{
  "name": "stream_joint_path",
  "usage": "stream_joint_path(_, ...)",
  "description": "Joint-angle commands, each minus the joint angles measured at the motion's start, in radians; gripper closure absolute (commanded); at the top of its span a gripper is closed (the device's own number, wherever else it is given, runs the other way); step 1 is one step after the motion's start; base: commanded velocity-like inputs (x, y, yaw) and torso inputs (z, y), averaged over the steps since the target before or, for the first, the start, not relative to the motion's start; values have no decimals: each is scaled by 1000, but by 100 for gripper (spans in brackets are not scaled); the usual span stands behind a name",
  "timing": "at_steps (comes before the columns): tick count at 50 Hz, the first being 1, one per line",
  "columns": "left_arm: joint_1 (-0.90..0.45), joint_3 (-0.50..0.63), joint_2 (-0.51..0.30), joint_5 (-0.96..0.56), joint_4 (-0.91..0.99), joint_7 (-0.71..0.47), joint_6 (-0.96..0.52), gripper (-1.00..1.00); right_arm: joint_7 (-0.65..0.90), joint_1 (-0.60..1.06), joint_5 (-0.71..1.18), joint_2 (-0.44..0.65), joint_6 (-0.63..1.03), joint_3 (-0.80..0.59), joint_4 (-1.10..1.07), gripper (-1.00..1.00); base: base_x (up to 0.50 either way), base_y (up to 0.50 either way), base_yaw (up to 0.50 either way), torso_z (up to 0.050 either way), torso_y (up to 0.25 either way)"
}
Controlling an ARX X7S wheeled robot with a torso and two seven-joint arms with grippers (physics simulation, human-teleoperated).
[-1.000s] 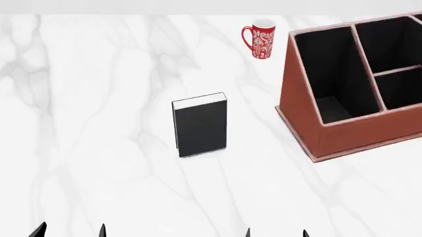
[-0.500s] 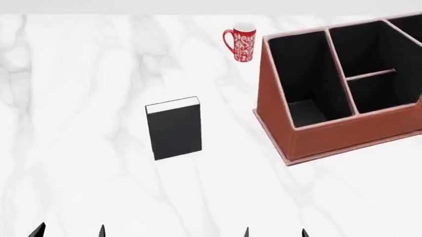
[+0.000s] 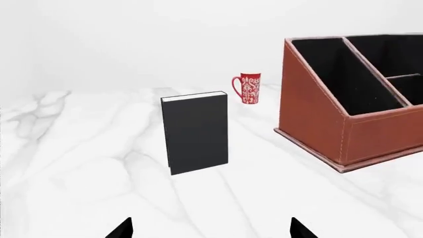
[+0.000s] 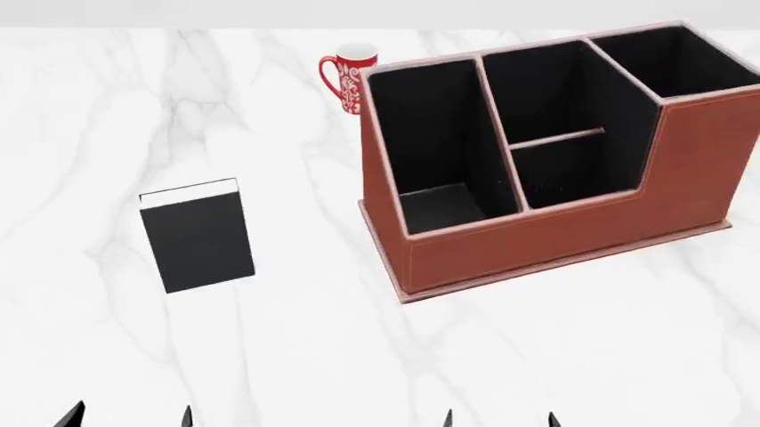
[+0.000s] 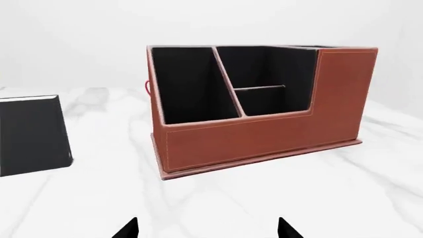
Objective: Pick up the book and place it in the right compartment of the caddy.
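The black book [image 4: 198,237] with white page edges stands upright on the marble table, left of the caddy. It also shows in the left wrist view [image 3: 195,132] and at the edge of the right wrist view [image 5: 31,134]. The reddish-brown caddy [image 4: 558,233] with black-lined compartments stands at centre right; it also shows in the right wrist view [image 5: 264,134] and the left wrist view [image 3: 317,124]. My left gripper [image 4: 128,418] is open and empty, near the front edge, well short of the book. My right gripper [image 4: 499,420] is open and empty, in front of the caddy.
A red-and-white patterned mug [image 4: 349,78] stands behind the caddy's left end, also in the left wrist view [image 3: 248,89]. The white marble table [image 4: 297,356] stretches wide around the book and in front of both grippers.
The head view has swung right: book, mug and caddy have all shifted left in the picture, and the caddy's whole front now shows. The gripper tips stay in the same spots.
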Motion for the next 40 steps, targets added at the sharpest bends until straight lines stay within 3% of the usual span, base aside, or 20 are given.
stream_joint_path(1, -2, 15, -16, -11, -3, -16, 3, -100, 17, -2, 7, 11, -4, -21, -2, -100, 0, 0, 0, 0, 0)
stream_joint_path(11, 2, 15, -31, -26, 19, -34, -9, -100, 30, 4, 15, 24, 35, -36, -17, -100, 0, 0, 0, 0, 0)
stream_joint_path(18, 54, -86, -60, -41, 225, -137, -138, -100, 57, 44, 44, 32, 191, -30, -106, -100, 0, 0, 0, 0, 0)
stream_joint_path(23, 153, -259, -93, -73, 450, -242, -256, -100, 94, 133, 28, 39, 367, -40, -219, -100, 0, 0, 0, 0, 0)
stream_joint_path(27, 265, -481, -108, -117, 602, -323, -301, -100, 93, 258, 94, 34, 559, -3, -310, -100, 0, 0, 0, 0, 0)
stream_joint_path(30, 400, -725, -82, -180, 741, -379, -314, -100, 109, 400, 113, 33, 680, 13, -314, -100, 0, 0, 0, 0, 0)
stream_joint_path(34, 496, -907, -31, -266, 783, -389, -269, -100, 130, 539, 123, 28, 780, 18, -313, -100, 0, 0, 0, 0, 0)
stream_joint_path(40, 577, -1043, 23, -354, 772, -379, -205, -100, 167, 745, 126, 17, 908, 14, -257, -100, 0, 0, 0, 0, 0)
